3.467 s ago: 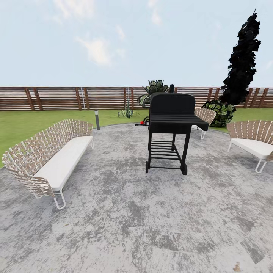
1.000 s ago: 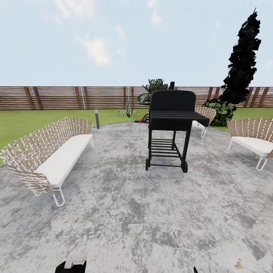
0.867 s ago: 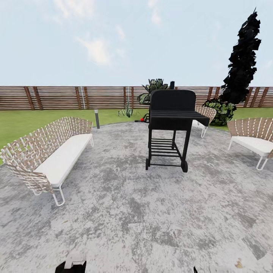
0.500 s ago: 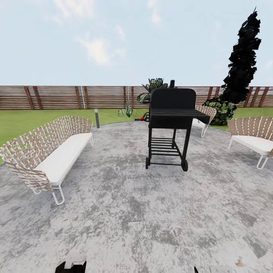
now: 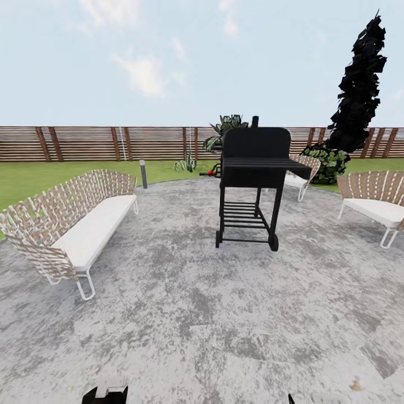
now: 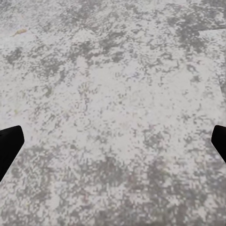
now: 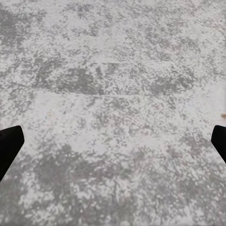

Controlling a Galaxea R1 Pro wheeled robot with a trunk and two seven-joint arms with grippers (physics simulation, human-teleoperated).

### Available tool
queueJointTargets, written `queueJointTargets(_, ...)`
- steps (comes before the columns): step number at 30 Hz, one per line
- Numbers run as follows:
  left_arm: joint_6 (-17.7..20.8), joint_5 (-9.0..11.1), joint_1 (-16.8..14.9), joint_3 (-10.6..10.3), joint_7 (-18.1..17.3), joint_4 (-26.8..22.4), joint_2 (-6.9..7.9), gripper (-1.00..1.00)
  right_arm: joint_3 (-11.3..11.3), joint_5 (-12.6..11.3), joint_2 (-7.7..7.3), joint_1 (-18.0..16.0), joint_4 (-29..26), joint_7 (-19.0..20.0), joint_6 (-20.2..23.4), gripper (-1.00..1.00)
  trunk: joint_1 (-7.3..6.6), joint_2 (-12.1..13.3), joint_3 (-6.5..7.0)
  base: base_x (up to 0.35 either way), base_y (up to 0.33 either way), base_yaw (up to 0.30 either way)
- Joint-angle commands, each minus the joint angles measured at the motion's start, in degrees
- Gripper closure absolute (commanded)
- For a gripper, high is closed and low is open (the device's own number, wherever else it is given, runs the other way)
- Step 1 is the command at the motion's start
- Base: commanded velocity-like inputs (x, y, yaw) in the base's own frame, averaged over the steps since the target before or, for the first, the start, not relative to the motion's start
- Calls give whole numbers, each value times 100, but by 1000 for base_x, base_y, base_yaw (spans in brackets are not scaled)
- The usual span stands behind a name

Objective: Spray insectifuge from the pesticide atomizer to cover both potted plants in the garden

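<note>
While the robot stands on the round grey patio (image 5: 185,314), the head view looks out over a black barbecue grill (image 5: 253,179) in the middle, a woven bench (image 5: 73,224) off to one side and woven chairs (image 5: 373,202) to the other. Past the paving's far edge, on the lawn (image 5: 33,179) before the brown slatted fence (image 5: 84,143), one of the potted plants (image 5: 187,164) shows as a small low rosette of pointed leaves, just beside a grey lamp post (image 5: 143,175). It is too far off to make out its pot or speckling. A small red-and-dark object (image 5: 209,173) lies by the grill's far side; I cannot tell what it is, and I see no bottle I could call the atomizer.

From the left wrist view, the left gripper (image 6: 113,146) has its two dark fingertips (image 6: 9,146) spread wide with only mottled paving between and beyond the jaws.

From the right wrist view, the right gripper (image 7: 113,146) is likewise spread wide and empty, bare stone ahead of its jaws.

The risk I see is in the drive: the grill sits just right of the line between robot and plant, the bench to the left, so a straight run could clip it or the bench. Heading off without locating the bottle could also waste the trip.
</note>
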Motion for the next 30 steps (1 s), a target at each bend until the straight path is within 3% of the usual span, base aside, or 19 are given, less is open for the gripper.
queueJointTargets(1, -19, 1, -4, 0, 12, 5, -1, -100, -3, 6, 4, -4, 7, -2, -18, -100, 22, -44, -24, 0, 0, 0)
queueJointTargets(30, -21, 9, -7, 0, 12, 5, -2, -100, 26, 37, 13, -4, 17, 6, -9, -100, 659, -1207, -602, 0, 0, 11)
